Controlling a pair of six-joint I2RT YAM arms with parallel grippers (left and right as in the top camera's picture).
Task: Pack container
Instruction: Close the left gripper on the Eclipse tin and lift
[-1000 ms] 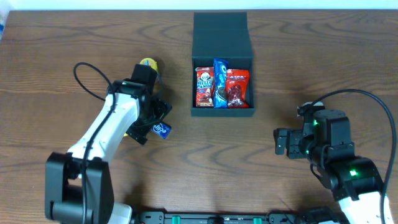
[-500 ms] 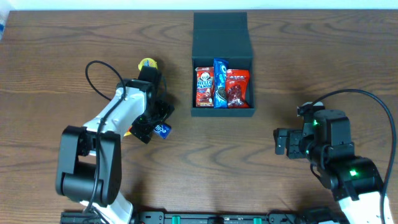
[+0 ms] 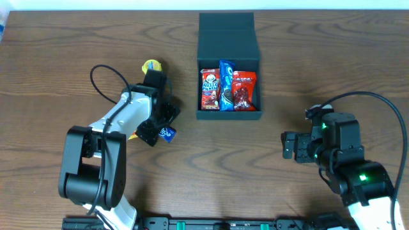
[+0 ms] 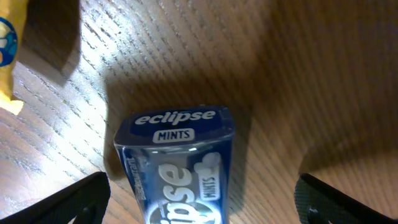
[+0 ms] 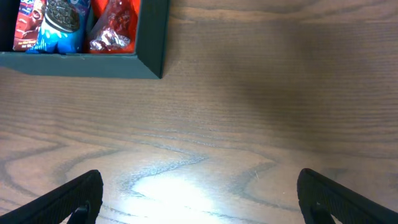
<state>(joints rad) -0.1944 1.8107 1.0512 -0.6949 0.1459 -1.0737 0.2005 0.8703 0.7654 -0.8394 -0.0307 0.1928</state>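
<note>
The dark teal container (image 3: 229, 115) stands open at the table's far middle, lid flap (image 3: 226, 33) laid back. Inside stand a red packet (image 3: 209, 89), a blue cookie packet (image 3: 226, 85) and another red packet (image 3: 244, 90). My left gripper (image 3: 160, 124) hovers low over a blue Eclipse mints pack (image 3: 168, 133), left of the container. In the left wrist view the mints pack (image 4: 177, 162) lies between the wide-apart fingers of that gripper (image 4: 202, 205), untouched. My right gripper (image 3: 291, 145) is open over bare wood at the right, and its wrist view shows it (image 5: 202, 199) empty.
A yellow packet (image 3: 152, 65) lies just left of the left gripper, its edge (image 4: 9, 50) at the left in the left wrist view. The container's near right corner (image 5: 152, 37) shows at the top left of the right wrist view. A black cable (image 3: 102, 73) loops from the left arm.
The left arm has swung a little to the right and away from the front edge, its gripper staying open over the mints pack. The right arm has not moved.
</note>
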